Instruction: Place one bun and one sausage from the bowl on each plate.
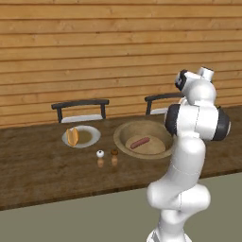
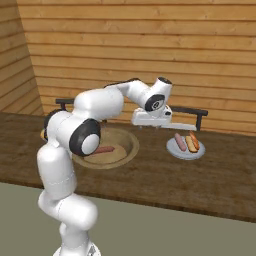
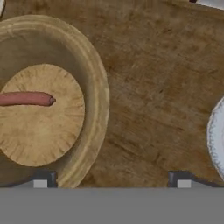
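The left base view shows a bun (image 1: 72,136) on the left plate (image 1: 92,137); the right base view shows the right plate (image 2: 185,151) holding a sausage and bun. The wooden bowl (image 3: 97,83) keeps one sausage (image 3: 25,99). The claw (image 3: 111,178) hangs released, empty, above the surface (image 3: 153,87).

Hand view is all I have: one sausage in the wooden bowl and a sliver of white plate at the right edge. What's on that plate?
Observer: That plate already holds a sausage and a bun, side by side.
Operator: And the other plate?
Observer: The second plate, left of the wooden bowl in the left base view, holds just a bun, no sausage.
Operator: Anything near it to avoid?
Observer: Two small shakers stand between the second plate and the bowl, nearer the table's front edge.
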You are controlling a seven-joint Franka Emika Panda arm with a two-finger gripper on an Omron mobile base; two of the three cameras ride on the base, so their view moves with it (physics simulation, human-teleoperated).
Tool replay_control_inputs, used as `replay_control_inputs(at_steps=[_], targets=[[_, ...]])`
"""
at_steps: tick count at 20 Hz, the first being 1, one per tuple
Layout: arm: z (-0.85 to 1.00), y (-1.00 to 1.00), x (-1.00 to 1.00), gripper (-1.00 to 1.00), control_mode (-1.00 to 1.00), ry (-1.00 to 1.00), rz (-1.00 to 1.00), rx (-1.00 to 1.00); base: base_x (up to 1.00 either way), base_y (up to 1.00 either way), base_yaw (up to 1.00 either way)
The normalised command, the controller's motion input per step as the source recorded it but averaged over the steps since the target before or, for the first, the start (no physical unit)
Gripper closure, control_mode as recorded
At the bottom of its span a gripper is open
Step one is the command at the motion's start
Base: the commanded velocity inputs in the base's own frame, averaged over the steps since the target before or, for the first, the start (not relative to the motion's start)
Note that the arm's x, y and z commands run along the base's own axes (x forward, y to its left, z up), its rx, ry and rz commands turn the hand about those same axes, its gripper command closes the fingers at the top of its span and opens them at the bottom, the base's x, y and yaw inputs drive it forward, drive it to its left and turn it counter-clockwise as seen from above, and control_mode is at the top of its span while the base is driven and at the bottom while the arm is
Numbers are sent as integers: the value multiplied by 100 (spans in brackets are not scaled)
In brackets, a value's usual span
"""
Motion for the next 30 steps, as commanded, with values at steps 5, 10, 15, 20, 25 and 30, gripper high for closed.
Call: replay_control_inputs(at_steps=[5, 10, 15, 20, 25, 30], targets=[[53, 98, -22, -100, -100, 6, -44, 3, 0, 0, 0], [8, 76, 0, -100, -100, 41, -56, 0, 0, 0, 0], [-35, 64, 9, -100, -100, 35, -51, 2, 0, 0, 0], [-72, 45, 36, -100, -100, 8, -7, 18, 0, 0, 0], [-49, 43, 1, -100, -100, -4, -40, 11, 0, 0, 0], [-26, 18, 1, -100, -100, -13, -24, 0, 0, 0, 0]])
